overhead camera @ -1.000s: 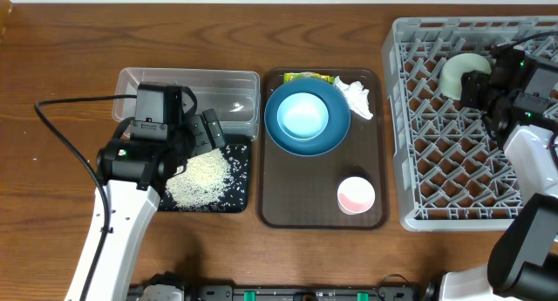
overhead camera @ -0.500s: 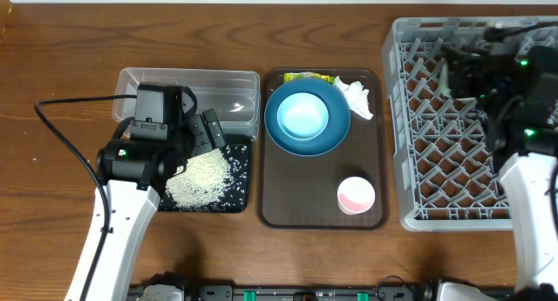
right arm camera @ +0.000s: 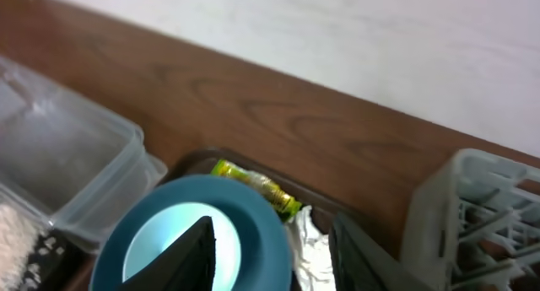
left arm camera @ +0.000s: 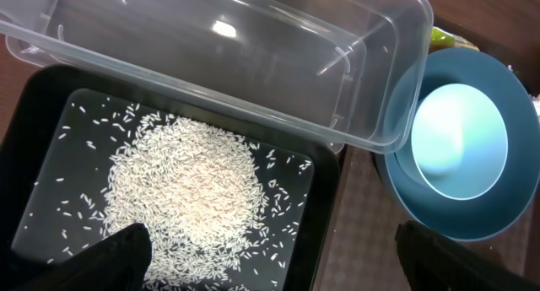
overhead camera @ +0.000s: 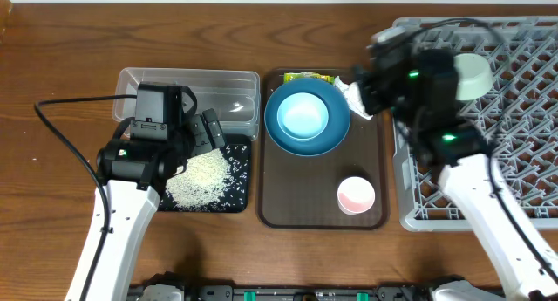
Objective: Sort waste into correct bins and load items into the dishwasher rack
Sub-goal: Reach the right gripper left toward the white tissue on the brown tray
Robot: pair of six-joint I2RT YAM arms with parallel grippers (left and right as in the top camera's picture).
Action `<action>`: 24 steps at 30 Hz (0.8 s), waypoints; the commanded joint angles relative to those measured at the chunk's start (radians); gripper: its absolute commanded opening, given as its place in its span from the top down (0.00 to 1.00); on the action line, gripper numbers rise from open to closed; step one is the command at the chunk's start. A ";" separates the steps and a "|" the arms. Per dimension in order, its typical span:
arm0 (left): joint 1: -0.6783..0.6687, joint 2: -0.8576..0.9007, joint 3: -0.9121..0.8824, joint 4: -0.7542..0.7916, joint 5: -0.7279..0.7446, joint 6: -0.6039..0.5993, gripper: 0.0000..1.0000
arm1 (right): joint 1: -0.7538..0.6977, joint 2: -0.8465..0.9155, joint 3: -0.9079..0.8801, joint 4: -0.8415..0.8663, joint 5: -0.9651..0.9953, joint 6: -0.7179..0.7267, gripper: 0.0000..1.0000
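My left gripper (left arm camera: 278, 270) is open and empty, high over the black tray (overhead camera: 241, 194) that holds a heap of rice (overhead camera: 202, 174), also in the left wrist view (left arm camera: 186, 190). The clear tub (overhead camera: 228, 90) behind it holds nothing. A light-blue bowl (overhead camera: 302, 115) sits on the blue plate (overhead camera: 333, 133). My right gripper (right arm camera: 278, 257) is open and empty above the plate's right rim and the white tissue (right arm camera: 314, 250). The yellow-green wrapper (right arm camera: 253, 183) lies behind the plate. The pink cup (overhead camera: 356, 194) stands in front. The mint bowl (overhead camera: 472, 74) rests in the rack (overhead camera: 462, 179).
The plate, cup, tissue and wrapper all lie on a brown serving tray (overhead camera: 296, 196) between the black tray and the rack. My right arm crosses the rack's left edge. A black cable runs left of my left arm.
My right arm swung left from the rack to the brown tray's back right corner, leaving the mint bowl in the rack. My left arm has not moved.
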 commanded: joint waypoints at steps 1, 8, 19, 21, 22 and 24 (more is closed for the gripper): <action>0.003 0.001 0.022 -0.002 -0.002 0.010 0.05 | 0.072 0.046 0.000 0.003 0.177 -0.061 0.57; 0.003 0.001 0.022 -0.002 -0.002 0.010 0.05 | 0.130 0.145 0.000 0.026 0.224 -0.061 0.56; 0.003 0.001 0.022 -0.002 -0.002 0.010 0.05 | 0.126 0.317 0.000 0.105 0.370 -0.060 0.55; 0.003 0.001 0.022 -0.002 -0.002 0.010 0.05 | 0.120 0.343 0.000 0.117 0.388 -0.060 0.54; 0.003 0.001 0.022 -0.002 -0.002 0.010 0.05 | 0.114 0.357 0.000 0.122 0.388 -0.058 0.54; 0.003 0.001 0.022 -0.002 -0.002 0.010 0.05 | 0.099 0.383 0.000 0.128 0.388 -0.024 0.53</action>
